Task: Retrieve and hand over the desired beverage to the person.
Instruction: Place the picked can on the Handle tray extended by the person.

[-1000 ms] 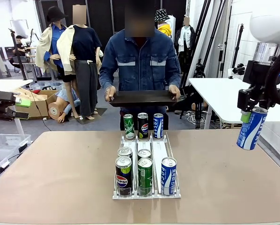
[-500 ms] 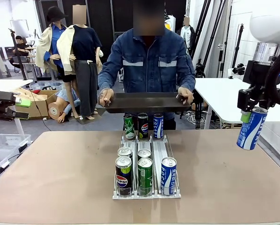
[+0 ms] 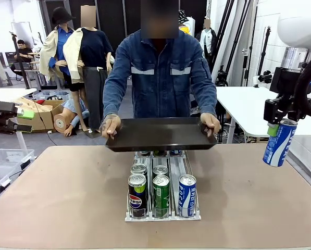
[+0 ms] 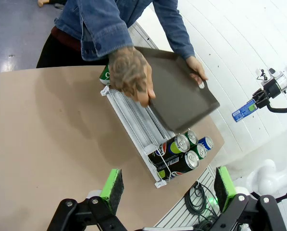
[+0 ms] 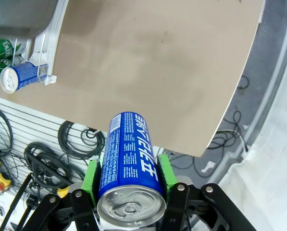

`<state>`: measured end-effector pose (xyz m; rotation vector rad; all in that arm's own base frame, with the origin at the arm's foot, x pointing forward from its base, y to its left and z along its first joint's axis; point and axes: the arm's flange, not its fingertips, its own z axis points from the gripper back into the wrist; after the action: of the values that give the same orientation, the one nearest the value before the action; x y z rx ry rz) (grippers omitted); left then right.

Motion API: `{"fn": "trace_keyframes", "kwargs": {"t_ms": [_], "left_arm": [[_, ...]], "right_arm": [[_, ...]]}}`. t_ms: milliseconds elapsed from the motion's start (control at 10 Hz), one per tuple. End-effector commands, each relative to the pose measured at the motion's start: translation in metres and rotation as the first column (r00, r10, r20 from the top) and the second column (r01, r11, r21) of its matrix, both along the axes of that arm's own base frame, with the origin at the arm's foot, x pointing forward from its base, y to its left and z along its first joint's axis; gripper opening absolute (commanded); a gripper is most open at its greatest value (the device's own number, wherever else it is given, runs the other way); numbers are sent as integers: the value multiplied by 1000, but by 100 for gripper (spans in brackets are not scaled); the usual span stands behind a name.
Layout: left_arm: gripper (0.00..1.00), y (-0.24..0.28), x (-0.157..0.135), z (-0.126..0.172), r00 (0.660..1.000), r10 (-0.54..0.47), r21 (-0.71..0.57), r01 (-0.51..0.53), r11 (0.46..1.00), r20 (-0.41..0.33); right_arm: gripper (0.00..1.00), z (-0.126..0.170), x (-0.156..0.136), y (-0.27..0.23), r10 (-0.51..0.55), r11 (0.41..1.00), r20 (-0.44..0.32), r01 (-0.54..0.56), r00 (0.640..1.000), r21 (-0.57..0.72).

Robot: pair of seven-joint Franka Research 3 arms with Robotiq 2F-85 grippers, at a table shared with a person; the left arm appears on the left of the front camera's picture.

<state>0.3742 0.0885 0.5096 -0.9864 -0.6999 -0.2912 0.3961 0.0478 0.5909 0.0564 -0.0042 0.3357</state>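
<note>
Left gripper (image 4: 167, 182): fingers spread wide with nothing between them, parked off the table's left side (image 3: 23, 112).
Right gripper (image 5: 129, 179): green pads pinch the held can, high beside the table's right edge (image 3: 276, 128).
Held can (image 5: 129, 153): blue with white print, gripped near its top and hanging slightly tilted (image 3: 279, 144), touching nothing else.
Table (image 3: 56, 192): brown top with the rack at its middle.
Rack (image 3: 163, 218): clear, three lanes running away from the robot (image 4: 133, 113).
Front row: Pepsi can (image 3: 137, 193), green can (image 3: 161, 194) and blue can (image 3: 187, 194), side by side at the near end.
Second row: two cans (image 3: 139, 169) just behind the Pepsi and green ones; the lane behind the blue can is bare there.
Tray (image 3: 160, 134): dark, empty and about level, held over the rack's far end and covering the cans there (image 4: 181, 94).
Hands (image 3: 111, 125): one grips each short end of the tray.
Person (image 3: 160, 67): stands at the far edge in a denim jacket, arms stretched toward the table.
</note>
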Motion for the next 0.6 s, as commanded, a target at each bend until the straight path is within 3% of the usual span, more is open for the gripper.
{"fn": "trace_keyframes", "kwargs": {"t_ms": [0,300,500], "left_arm": [[100,2,-1,0,1000,-5,-9,5,1000,7],[100,2,-1,0,1000,-5,-9,5,1000,7],[100,2,-1,0,1000,-5,-9,5,1000,7]], "right_arm": [[36,0,0,1,0,1000,15,-1,1000,2],[36,0,0,0,0,1000,0,0,1000,0],[36,16,3,13,15,1000,1,-15,1000,1]]}}
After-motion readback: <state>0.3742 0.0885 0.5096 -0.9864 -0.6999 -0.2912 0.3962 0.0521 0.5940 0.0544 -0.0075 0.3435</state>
